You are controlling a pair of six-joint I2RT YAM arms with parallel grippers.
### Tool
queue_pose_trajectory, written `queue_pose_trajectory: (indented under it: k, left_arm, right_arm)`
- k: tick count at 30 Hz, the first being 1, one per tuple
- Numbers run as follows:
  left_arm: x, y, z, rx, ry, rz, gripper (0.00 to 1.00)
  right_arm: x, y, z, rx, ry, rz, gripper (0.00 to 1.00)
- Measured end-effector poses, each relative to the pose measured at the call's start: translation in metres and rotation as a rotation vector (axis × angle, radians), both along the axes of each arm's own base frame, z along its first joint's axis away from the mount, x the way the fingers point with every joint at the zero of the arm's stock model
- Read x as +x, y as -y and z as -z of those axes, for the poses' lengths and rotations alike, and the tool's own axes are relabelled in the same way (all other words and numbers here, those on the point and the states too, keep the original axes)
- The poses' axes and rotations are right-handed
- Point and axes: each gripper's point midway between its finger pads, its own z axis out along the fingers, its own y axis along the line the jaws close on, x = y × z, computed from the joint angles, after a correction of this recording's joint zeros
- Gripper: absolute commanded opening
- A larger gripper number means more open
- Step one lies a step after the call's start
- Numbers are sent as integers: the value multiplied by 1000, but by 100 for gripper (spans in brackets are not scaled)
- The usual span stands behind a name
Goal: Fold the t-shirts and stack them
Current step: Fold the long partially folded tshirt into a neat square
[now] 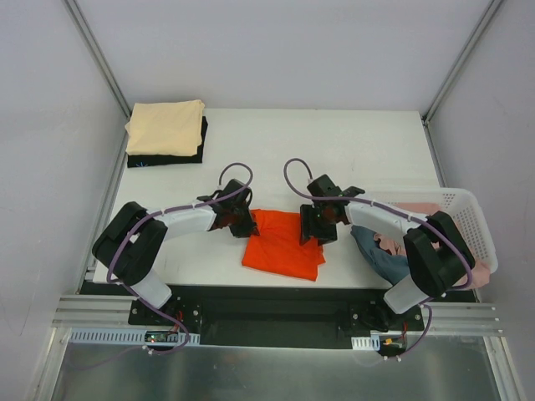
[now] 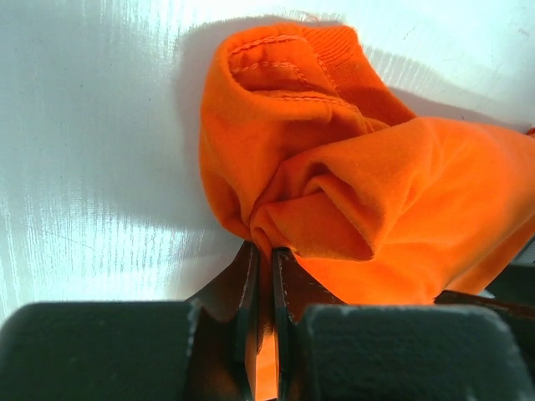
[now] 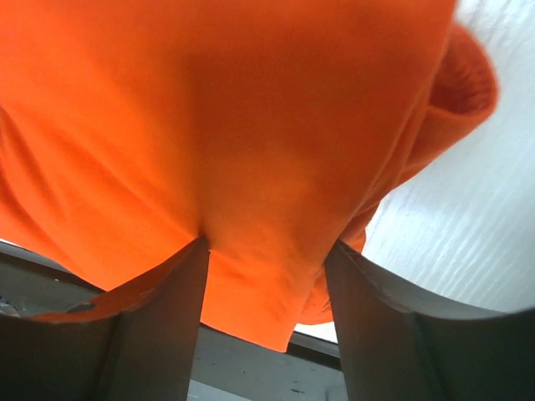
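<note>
The bright orange-red t-shirt (image 1: 284, 246) lies bunched near the table's front edge, between the two arms. My left gripper (image 1: 245, 227) is at its left edge, shut on a pinched fold of the orange cloth (image 2: 376, 192); the fold runs down between the pads at the left gripper (image 2: 272, 255). My right gripper (image 1: 318, 232) is at the shirt's upper right corner. In the right wrist view the right gripper (image 3: 267, 245) stands open, its jaws wide apart, with orange cloth (image 3: 209, 125) lying beneath and between them. A folded cream t-shirt (image 1: 165, 125) lies on a folded black one (image 1: 167, 156) at the back left.
A white lattice basket (image 1: 468, 217) stands at the right edge of the table, with a pink shirt (image 1: 414, 209) inside and a dusty blue shirt (image 1: 380, 255) spilling over its near left side. The table's front edge runs just below the orange shirt.
</note>
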Motion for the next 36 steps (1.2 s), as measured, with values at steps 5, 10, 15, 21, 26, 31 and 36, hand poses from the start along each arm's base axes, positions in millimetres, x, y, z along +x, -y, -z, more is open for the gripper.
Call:
queue_pose_trajectory:
  k: [5,10,15,21,26,31,36]
  left_arm:
    - [0,1,0,-18,-1,-29,0]
    - [1,2,0,-31,2,-43,0]
    - [1,2,0,-38,6,-48,0]
    - [-1,2,-1,-51,9,-65,0]
    - [-1,0,0,-57,12,-81,0]
    - [-3,-2,0,-60,10,-99,0]
    - [-3,-2,0,-61,8,-102,0]
  right_arm:
    - [-10,-7,2,-3,-19,9,54]
    - [-19,-4,11,-3,-53,42,34]
    - [-17,-16,9,69,-44,75,4]
    - [-7,-29,-17,170,30,81,1]
    - [-2,-37,-45,280,116,80,1]
    - [-6,-31,-36,407,95,134,1]
    - [-14,-14,-12,430,29,198,10]
